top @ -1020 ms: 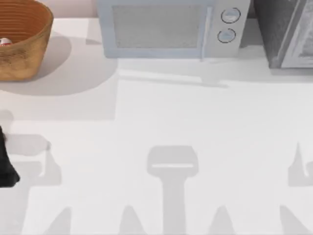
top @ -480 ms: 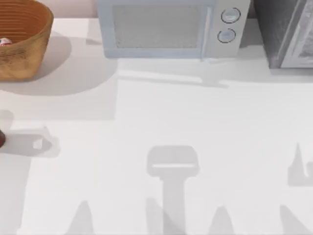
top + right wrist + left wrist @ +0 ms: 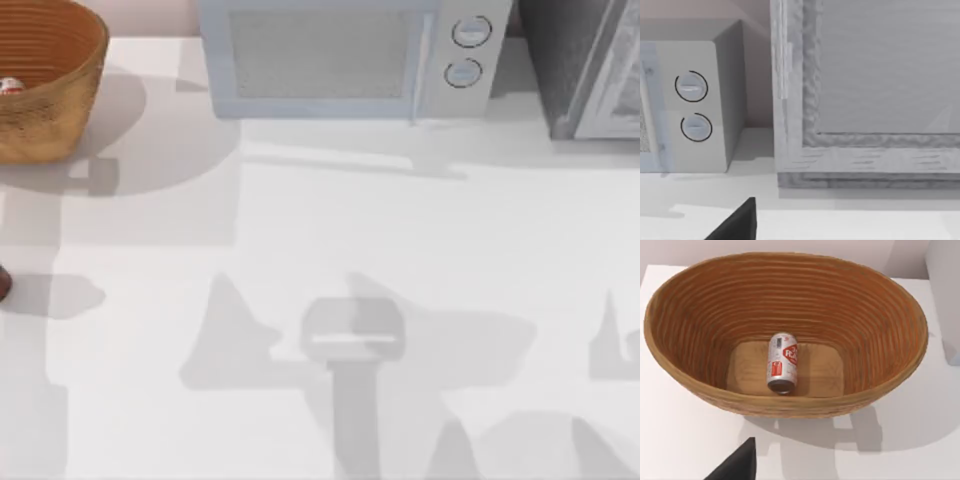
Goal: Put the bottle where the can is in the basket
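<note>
Top view: large round orange-brown woven wicker basket (image 3: 45, 85) at the table's far left corner, a sliver of the small white, red-labelled can (image 3: 10, 86) inside; grey-white microwave (image 3: 345, 60) behind centre; a dark red object (image 3: 3, 284), perhaps the bottle, at the left edge. Left wrist view: the can lies on its side on the basket floor, apparently being lined up for removal; left gripper's state cannot be told. Right wrist view: microwave dials (image 3: 691, 86) and a grey framed panel (image 3: 865, 100); right gripper's state cannot be told.

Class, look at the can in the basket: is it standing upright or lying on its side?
On its side. The can lies flat on the basket floor, label facing up, one end showing.
</note>
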Available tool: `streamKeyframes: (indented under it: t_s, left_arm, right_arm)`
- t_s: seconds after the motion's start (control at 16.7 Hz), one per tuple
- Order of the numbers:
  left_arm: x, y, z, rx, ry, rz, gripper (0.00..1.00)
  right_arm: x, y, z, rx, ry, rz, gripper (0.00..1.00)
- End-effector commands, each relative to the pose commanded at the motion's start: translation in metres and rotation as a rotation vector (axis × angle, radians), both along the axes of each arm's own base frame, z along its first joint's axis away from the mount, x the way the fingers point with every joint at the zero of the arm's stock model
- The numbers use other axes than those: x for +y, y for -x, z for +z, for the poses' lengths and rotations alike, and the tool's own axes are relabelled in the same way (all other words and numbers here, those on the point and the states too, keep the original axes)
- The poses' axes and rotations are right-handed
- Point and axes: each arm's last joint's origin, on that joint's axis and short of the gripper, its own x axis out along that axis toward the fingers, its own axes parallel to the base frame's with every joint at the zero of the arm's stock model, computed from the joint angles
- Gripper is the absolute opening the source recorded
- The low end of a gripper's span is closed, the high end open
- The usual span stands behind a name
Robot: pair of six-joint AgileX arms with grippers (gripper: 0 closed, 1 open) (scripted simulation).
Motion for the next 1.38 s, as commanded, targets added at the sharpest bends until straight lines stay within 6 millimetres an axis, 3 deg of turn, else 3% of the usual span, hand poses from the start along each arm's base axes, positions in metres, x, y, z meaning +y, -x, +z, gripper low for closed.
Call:
streamKeyframes:
  t_s: [0.12, 0.3, 0.48, 0.66, 0.84, 1.02, 1.14, 1.38]
  left_arm:
    - [0.013, -0.048, 0.006, 0.094, 0.025, -0.015, 1.00]
    - [0.034, -0.118, -0.008, 0.231, 0.063, -0.038, 1.00]
    - [0.051, -0.176, -0.043, 0.357, 0.098, -0.060, 1.00]
    - [0.063, -0.217, -0.090, 0.466, 0.128, -0.080, 1.00]
    - [0.069, -0.240, -0.135, 0.554, 0.151, -0.097, 1.00]
    - [0.071, -0.249, -0.169, 0.615, 0.166, -0.108, 1.00]
    - [0.072, -0.252, -0.180, 0.634, 0.170, -0.111, 1.00]
    - [0.072, -0.252, -0.181, 0.638, 0.171, -0.112, 1.00]
  right_arm:
    - [0.000, 0.000, 0.000, 0.000, 0.000, 0.000, 1.00]
    - [0.000, 0.000, 0.000, 0.000, 0.000, 0.000, 1.00]
    - [0.000, 0.000, 0.000, 0.000, 0.000, 0.000, 1.00]
    - [0.000, 0.000, 0.000, 0.000, 0.000, 0.000, 1.00]
    - [0.000, 0.000, 0.000, 0.000, 0.000, 0.000, 1.00]
    - [0.000, 0.000, 0.000, 0.000, 0.000, 0.000, 1.00]
    - [0.000, 0.000, 0.000, 0.000, 0.000, 0.000, 1.00]
    - [0.000, 0.000, 0.000, 0.000, 0.000, 0.000, 1.00]
